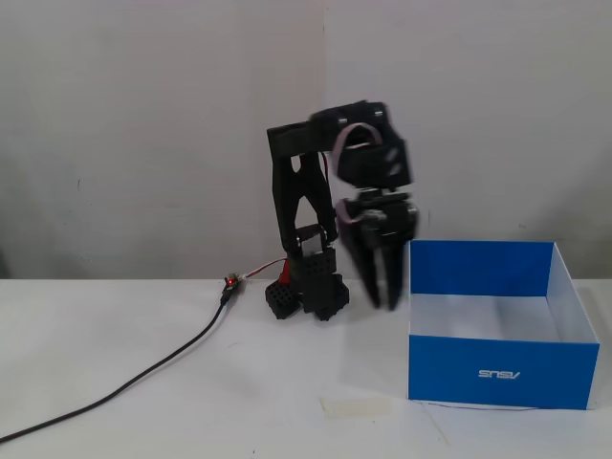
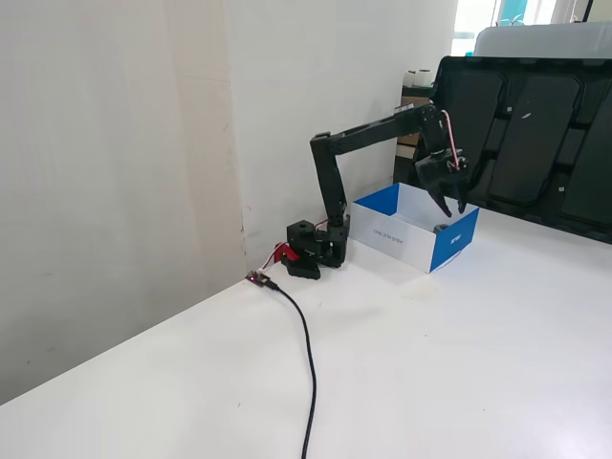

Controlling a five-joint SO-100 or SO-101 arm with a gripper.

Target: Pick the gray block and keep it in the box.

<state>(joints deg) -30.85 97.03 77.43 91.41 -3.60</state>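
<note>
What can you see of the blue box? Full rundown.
The box is a square, topless carton, cardboard by the look of it, bright blue on two opposite walls and white elsewhere, with a small white upside-down logo on one outer wall. It sits upright and flat on the white table, beside the arm's base. In a fixed view the gripper hangs above its opening without touching it, and a small gray object shows inside.

Front view: set low and near, faced toward the wall at 12 o'clock.
Side view: placed farther off, raised.
Shared: the box [image 1: 504,373] [image 2: 382,232] on the tabletop [image 1: 191,421] [image 2: 459,382].

Box [image 1: 449,368] front — white "ASUS" logo, upside-down.
</note>
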